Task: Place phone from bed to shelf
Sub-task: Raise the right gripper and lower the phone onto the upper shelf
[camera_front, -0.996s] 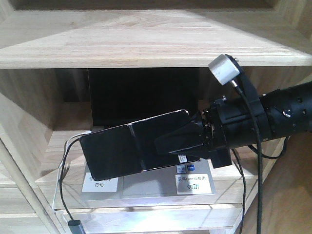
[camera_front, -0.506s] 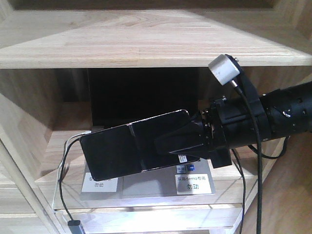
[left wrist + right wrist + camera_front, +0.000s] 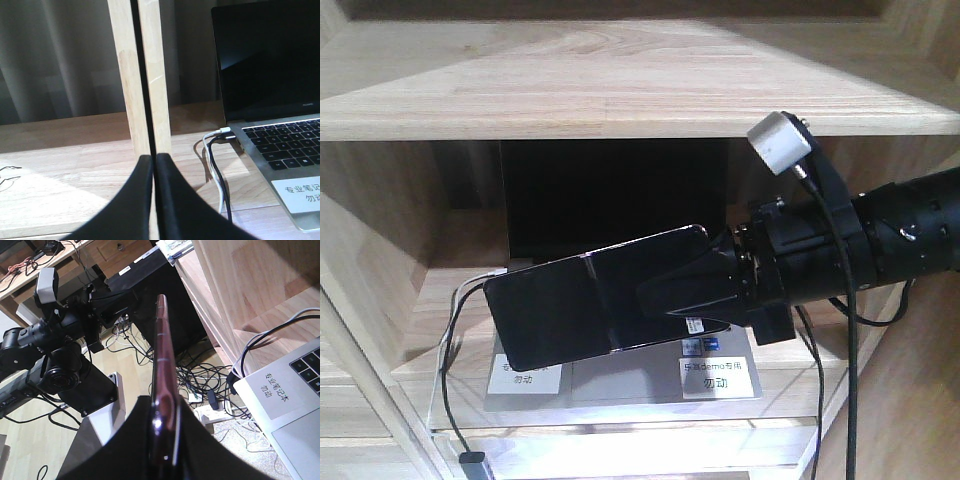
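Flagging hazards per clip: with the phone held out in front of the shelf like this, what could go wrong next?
1. The right gripper has its jaws on only one end of the tilted phone, short of the laptop; a slip could drop it there or on the floor.
2. The laptop and cables fill much of that shelf board, so flat landing room looks scarce.

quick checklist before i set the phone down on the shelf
1. Grip: ok. The right gripper pinches the phone at one end.
2. Phone level: not ok. It is tilted in the front view.
3. Landing spot on the shelf: not ok. The laptop lies behind the phone.
4. Cables beside the laptop clear of the phone: cannot tell.
5. Left gripper empty: ok. It is shut on nothing.
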You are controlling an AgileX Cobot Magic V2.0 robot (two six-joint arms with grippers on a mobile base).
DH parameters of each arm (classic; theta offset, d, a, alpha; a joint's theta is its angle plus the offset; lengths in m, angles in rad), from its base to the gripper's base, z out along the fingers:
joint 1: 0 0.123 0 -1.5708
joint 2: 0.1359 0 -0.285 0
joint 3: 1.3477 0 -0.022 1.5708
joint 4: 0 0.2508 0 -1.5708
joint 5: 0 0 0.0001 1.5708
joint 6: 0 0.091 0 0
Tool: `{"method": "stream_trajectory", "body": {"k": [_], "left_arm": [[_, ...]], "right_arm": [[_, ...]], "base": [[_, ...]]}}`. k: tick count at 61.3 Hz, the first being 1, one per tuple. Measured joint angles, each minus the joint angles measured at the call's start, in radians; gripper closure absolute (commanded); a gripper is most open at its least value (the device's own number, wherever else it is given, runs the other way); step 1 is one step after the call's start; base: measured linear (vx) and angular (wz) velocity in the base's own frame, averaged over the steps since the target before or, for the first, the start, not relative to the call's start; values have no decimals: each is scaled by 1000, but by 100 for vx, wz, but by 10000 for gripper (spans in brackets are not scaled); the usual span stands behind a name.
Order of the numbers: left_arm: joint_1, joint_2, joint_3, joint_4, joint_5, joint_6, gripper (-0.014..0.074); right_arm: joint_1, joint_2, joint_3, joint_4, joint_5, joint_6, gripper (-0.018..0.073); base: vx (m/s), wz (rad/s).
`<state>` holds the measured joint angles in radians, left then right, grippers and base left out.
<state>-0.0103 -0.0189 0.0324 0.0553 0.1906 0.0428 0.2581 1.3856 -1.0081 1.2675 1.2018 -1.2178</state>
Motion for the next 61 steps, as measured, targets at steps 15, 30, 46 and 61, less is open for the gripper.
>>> {"method": "stream_trajectory", "body": {"k": [15, 30, 46, 61], "left_arm": [[0, 0, 0, 0, 0, 0, 596], [0, 0, 0, 0, 0, 0, 596], [0, 0, 0, 0, 0, 0, 596], [0, 0, 0, 0, 0, 0, 596]], "right_arm": [[0, -45, -49, -3, 1, 4, 560], [0, -72, -279, -11, 18, 106, 560], [0, 11, -581, -27, 10, 203, 560], [4, 234, -864, -30, 9, 239, 560]], "base": [[0, 0], [0, 0], [0, 0], [0, 0]]}}
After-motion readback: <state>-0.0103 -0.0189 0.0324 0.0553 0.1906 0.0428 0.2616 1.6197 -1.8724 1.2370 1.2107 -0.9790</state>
